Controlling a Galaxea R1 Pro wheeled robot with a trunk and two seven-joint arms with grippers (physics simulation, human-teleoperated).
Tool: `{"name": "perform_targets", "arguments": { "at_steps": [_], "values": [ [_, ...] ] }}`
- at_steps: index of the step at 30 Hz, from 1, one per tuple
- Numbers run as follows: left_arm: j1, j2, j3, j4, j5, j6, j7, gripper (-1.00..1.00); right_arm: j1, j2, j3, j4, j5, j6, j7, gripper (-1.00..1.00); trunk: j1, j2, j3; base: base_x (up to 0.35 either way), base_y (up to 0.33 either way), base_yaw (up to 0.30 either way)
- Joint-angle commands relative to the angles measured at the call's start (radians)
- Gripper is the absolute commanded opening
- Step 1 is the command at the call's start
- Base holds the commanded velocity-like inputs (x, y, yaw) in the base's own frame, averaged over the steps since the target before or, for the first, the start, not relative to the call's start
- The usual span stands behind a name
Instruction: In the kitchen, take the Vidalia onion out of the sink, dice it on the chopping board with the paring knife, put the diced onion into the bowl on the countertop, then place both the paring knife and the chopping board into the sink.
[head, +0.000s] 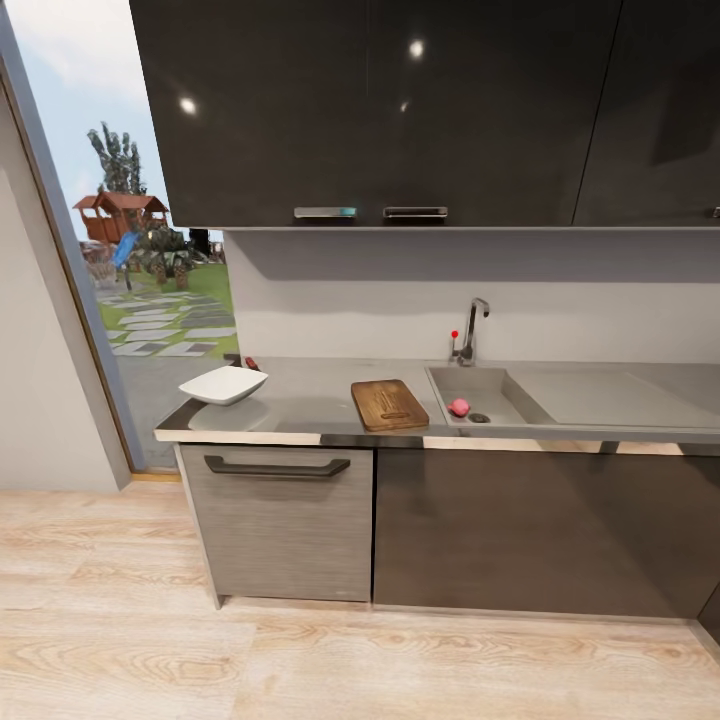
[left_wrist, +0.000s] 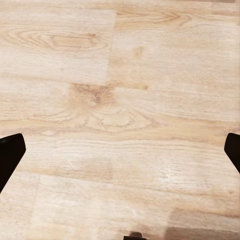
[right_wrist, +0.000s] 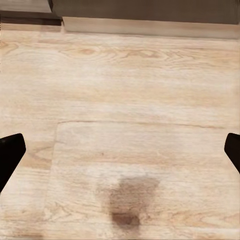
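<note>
Nearest is the light wood floor (head: 360, 650), which both wrist cameras look down on. The left gripper (left_wrist: 120, 150) hangs over bare planks with its two dark fingertips (left_wrist: 10, 155) at opposite edges of the picture, so the jaws stand wide apart with nothing between them. The right gripper (right_wrist: 120, 150) is the same, wide open and empty, over planks with a dark shadow patch; a strip of cabinet base (right_wrist: 145, 25) runs along the far edge of that view.

Beyond the floor stand the dark lower cabinets (head: 530, 530) and a grey drawer front (head: 285, 525) with a black handle. On the counter (head: 310, 395) above, the white bowl (head: 224, 384) sits near the left end, close to the front edge. The board (head: 390, 404) lies near the front edge just left of the sink (head: 500, 395), handle slot toward the front. The onion (head: 459, 407) (pinkish here) rests in the basin beside the drain. Behind the bowl, at the counter's back edge, a small red-and-dark object (head: 251, 364) shows, probably the knife. The faucet (head: 470, 335) stands at the back of the sink. Dark wall cabinets (head: 400, 110) hang above.
</note>
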Motion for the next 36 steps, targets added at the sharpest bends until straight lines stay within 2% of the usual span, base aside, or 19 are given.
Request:
{"name": "perform_targets", "arguments": {
  "at_steps": [1,15,27,36],
  "values": [
    [0.000,0.000,-0.001,-0.001,0.003,-0.002,0.002,1.00,0.000,0.000,0.001,0.000,0.000,-0.004,-0.002,1.00,0.000,0.000,-0.001,0.000,0.000,0.000],
    [0.000,0.000,-0.001,-0.001,0.003,-0.002,0.002,1.00,0.000,0.000,-0.001,0.000,0.000,-0.009,-0.002,1.00,0.000,0.000,-0.001,0.037,0.000,0.000],
    [0.000,0.001,-0.001,-0.002,0.001,-0.002,0.001,1.00,0.000,0.000,-0.002,0.000,0.000,-0.009,-0.002,1.00,0.000,0.000,-0.001,0.262,0.032,0.000],
    [0.000,0.002,-0.002,-0.003,0.000,-0.002,0.001,1.00,0.000,0.000,-0.004,0.000,0.000,-0.009,-0.002,1.00,0.000,0.000,-0.001,0.233,0.179,0.000]
  ]
}}
